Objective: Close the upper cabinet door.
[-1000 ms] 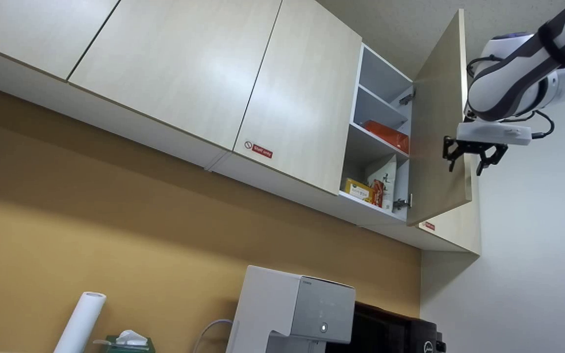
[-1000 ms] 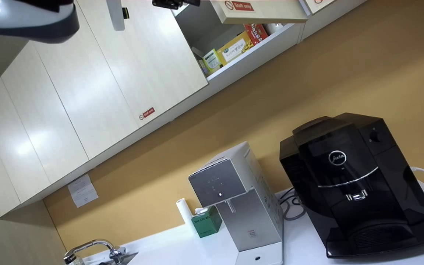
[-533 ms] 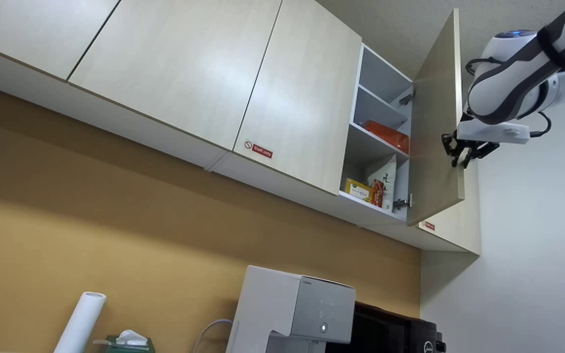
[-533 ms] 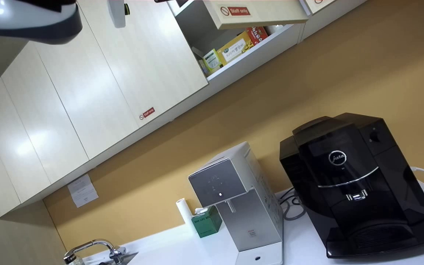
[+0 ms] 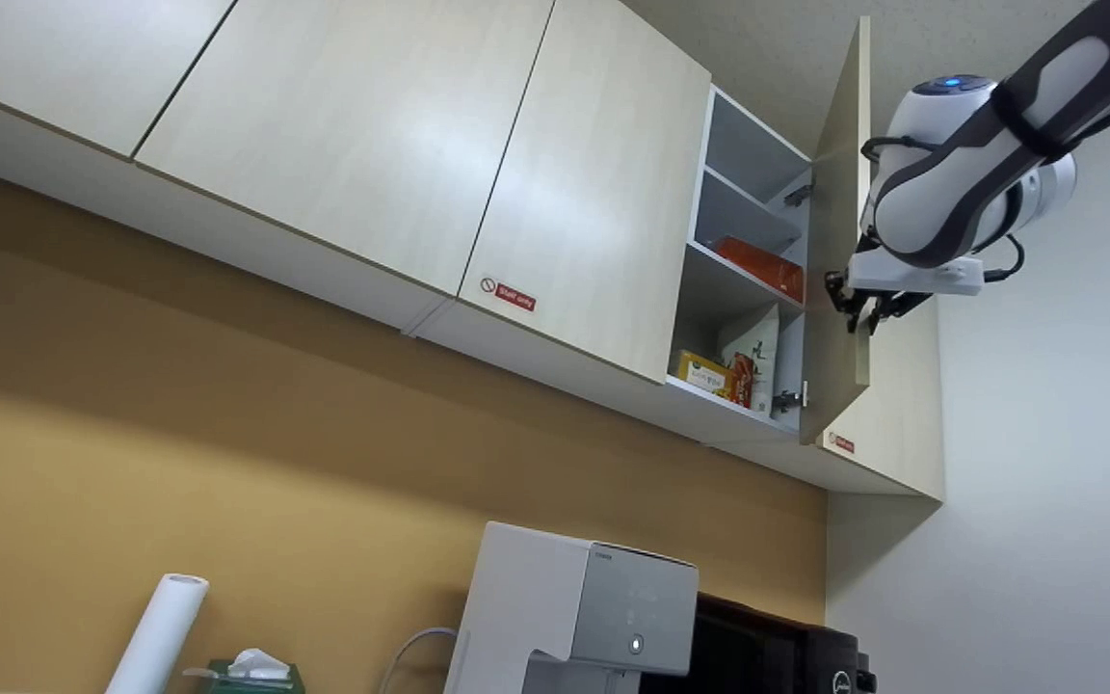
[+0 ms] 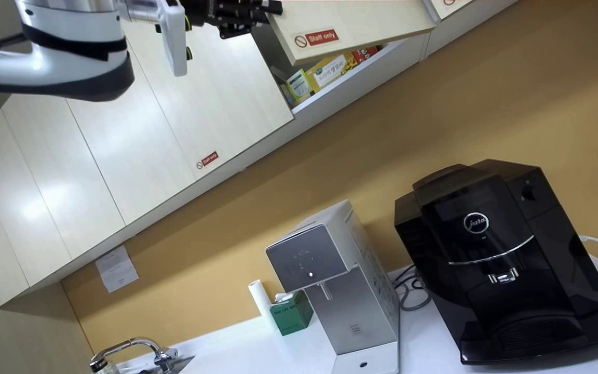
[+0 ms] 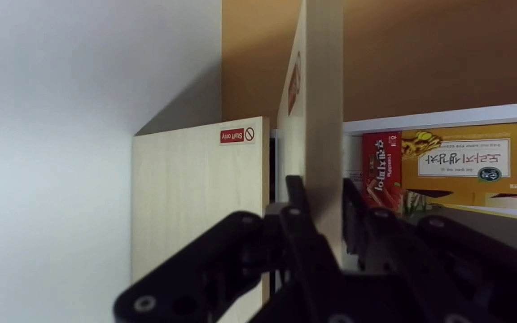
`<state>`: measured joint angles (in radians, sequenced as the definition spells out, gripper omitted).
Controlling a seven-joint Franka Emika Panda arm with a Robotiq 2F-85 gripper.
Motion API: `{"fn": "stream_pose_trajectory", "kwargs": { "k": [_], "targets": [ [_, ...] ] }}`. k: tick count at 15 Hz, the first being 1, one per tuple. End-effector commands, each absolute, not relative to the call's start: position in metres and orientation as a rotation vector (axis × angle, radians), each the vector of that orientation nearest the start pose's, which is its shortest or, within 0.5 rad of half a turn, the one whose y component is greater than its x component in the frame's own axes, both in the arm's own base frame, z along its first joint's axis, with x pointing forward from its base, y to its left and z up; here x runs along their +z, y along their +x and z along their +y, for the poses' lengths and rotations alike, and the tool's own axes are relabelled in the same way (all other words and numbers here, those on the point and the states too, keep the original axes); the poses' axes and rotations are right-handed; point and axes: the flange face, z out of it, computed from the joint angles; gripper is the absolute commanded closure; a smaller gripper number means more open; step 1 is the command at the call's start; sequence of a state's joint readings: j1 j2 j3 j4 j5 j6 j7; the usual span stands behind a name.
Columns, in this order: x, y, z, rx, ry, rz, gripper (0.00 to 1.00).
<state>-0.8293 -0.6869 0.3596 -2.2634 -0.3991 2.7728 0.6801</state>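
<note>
Wrist view: my fingers (image 7: pixel 301 224) clamp the door (image 7: pixel 324 103) by its edge, one either side.
It stands open in both exterior views, hinged to the cabinet (image 5: pixel 746 140), a red box (image 7: pixel 380 166) and a yellow box (image 7: pixel 465 154) inside.

My gripper (image 5: pixel 862 328), in an exterior view, pinches the free edge of the upper cabinet door (image 5: pixel 832 222), low down, one half of it across the inner face, the other just past the edge; the door stands wide open, its upper hinge (image 5: pixel 799 196) and lower hinge (image 5: pixel 786 401) showing; my arm (image 5: pixel 921 212) slants in from the view's upper corner; inside the cabinet (image 5: pixel 753 140) I see an orange-red item (image 5: pixel 760 268) on the lower shelf (image 5: pixel 743 275), and beneath it a yellow box (image 5: pixel 704 373), a red packet (image 5: pixel 742 380) just beside that and a white pack (image 5: pixel 765 361); the wide labelled door (image 5: pixel 594 193) adjoining is closed; below, a grey-and-white dispenser (image 5: pixel 637 607) partly hides a black machine (image 5: pixel 757 641); a white roll (image 5: pixel 158 631) stands well apart.
</note>
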Motion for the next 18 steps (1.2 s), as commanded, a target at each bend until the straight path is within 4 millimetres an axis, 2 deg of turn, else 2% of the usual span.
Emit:
{"fn": "stream_pose_trajectory", "kwargs": {
  "k": [1, 4, 7, 8, 12, 15, 18],
  "targets": [
    [0.708, 0.425, -0.104, -2.010, -2.598, 1.435, 1.00],
    [0.702, 0.456, -0.080, -2.050, -2.494, 1.555, 1.00],
    [0.698, 0.482, -0.060, -2.093, -2.466, 1.610, 1.00],
    [0.695, 0.490, -0.046, -2.102, -2.469, 1.612, 1.00],
    [0.688, 0.524, -0.019, -2.134, -2.480, 1.604, 1.00],
    [0.687, 0.554, -0.001, -2.148, -2.488, 1.566, 1.00],
    [0.686, 0.579, 0.010, -2.161, -2.486, 1.604, 1.00]
  ]
}}
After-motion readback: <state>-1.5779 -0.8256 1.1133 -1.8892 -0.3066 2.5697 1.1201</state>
